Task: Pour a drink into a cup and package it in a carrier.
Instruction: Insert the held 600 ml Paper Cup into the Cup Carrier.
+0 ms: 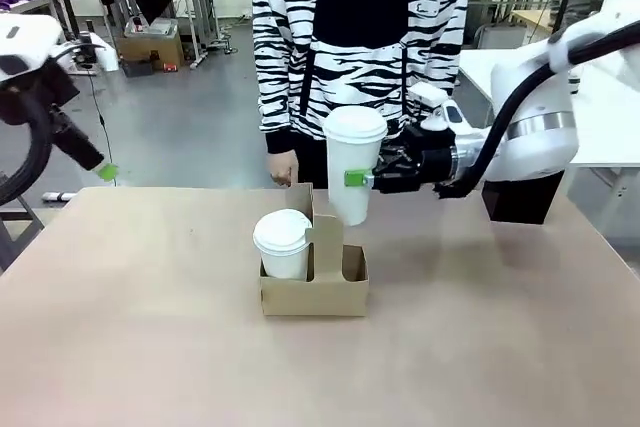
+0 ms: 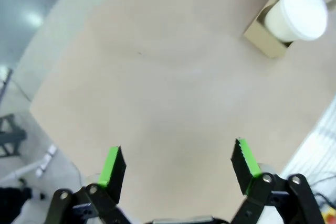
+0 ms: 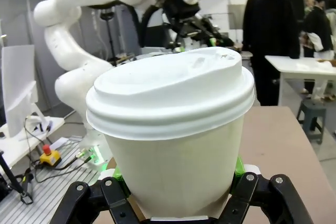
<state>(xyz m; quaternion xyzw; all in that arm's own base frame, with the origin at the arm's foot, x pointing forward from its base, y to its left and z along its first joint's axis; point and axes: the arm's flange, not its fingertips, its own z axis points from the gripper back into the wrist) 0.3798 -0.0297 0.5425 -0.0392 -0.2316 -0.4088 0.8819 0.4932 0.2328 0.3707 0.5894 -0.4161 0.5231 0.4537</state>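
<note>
1. Cup (image 1: 354, 169), lidded, is held in the air by the right hand (image 1: 372, 179), just above and behind the carrier (image 1: 314, 287). The grip is from the side at mid-body, which keeps it upright so the drink inside would not spill; the contents are not visible.
2. The cup's base hangs over the carrier's free pocket, right of the centre handle (image 1: 325, 243). Probably lined up for lowering in; not yet seated.
3. Right hand: clamped on the cup, green pads (image 3: 237, 165) pressing either side of the paper wall.
4. Second lidded cup (image 1: 283, 244) already sits in the carrier's left pocket; that half of the packaging looks done.
5. Carrier stands on the bench (image 1: 150, 327), near its middle.
6. Left hand (image 2: 178, 169): spread wide, holding nothing, well left of the carrier and raised off the bench. Out of the way but still moving.
7. Person (image 1: 360, 37) in a striped top stands behind the carrier, one hand (image 1: 283, 168) low by the far bench edge, touching nothing.
8. Writing: none readable. Cups, lids and carrier are plain.
</note>
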